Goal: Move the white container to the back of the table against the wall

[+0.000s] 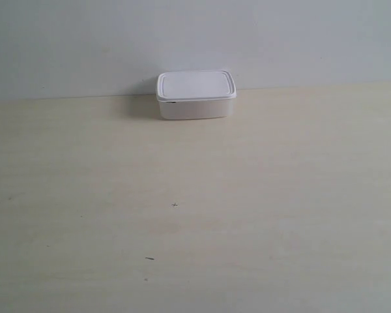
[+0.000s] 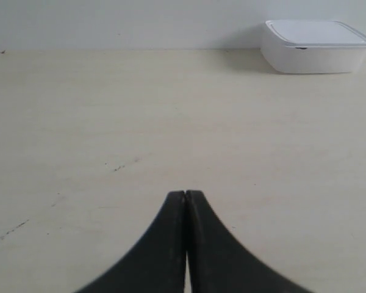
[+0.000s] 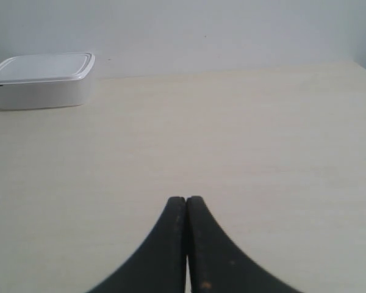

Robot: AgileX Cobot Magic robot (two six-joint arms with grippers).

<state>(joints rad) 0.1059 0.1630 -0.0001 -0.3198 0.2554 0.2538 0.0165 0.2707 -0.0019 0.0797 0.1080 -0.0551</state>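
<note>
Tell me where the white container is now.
In the exterior view, the white container sits mid-width at the far edge of the table, by the wall.

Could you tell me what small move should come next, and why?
Probably none, just keep both arms back: the white container already sits at the back of the table, apparently touching the wall, and the left gripper and right gripper are shut, clear of it.
</note>
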